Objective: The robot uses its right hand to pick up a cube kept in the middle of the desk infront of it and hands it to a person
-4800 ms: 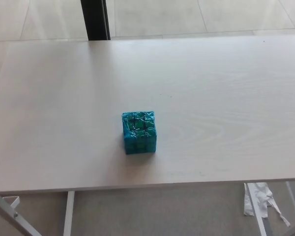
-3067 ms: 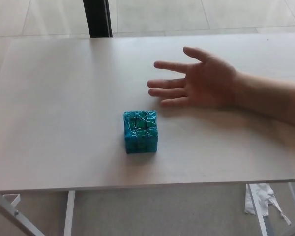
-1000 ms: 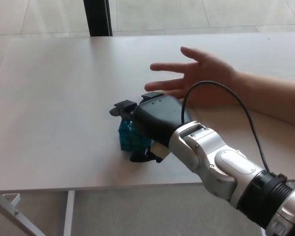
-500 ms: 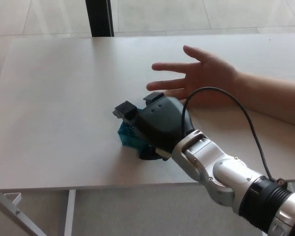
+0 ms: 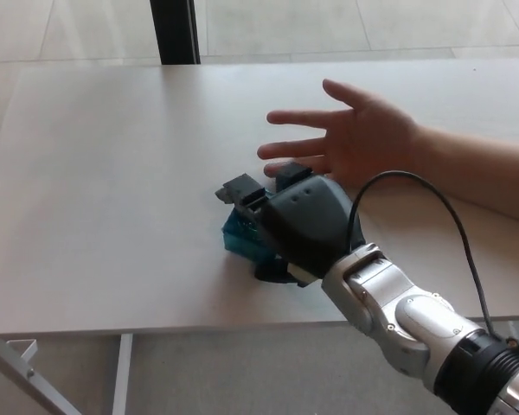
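1 teal cube [image 5: 239,238] clasped by right hand [image 5: 298,226], person's open palm [image 5: 363,138] beside

The counter [image 5: 112,173] has a pale wood-grain surface, smooth and matt, with only a soft light on it. The cube [image 5: 240,235] is teal and looks wrapped in a shiny film that is a little wrinkled and gives small bright reflections. The right hand [image 5: 298,226] has a shell of dark plastic with a matt finish, and its fingers [image 5: 240,190] look like the same black plastic. The forearm [image 5: 406,320] behind it is silver-grey with a smooth, slightly glossy surface, like painted metal or plastic; which one I cannot tell. A black cable [image 5: 450,216] with a smooth rubber-like skin curves over the arm.
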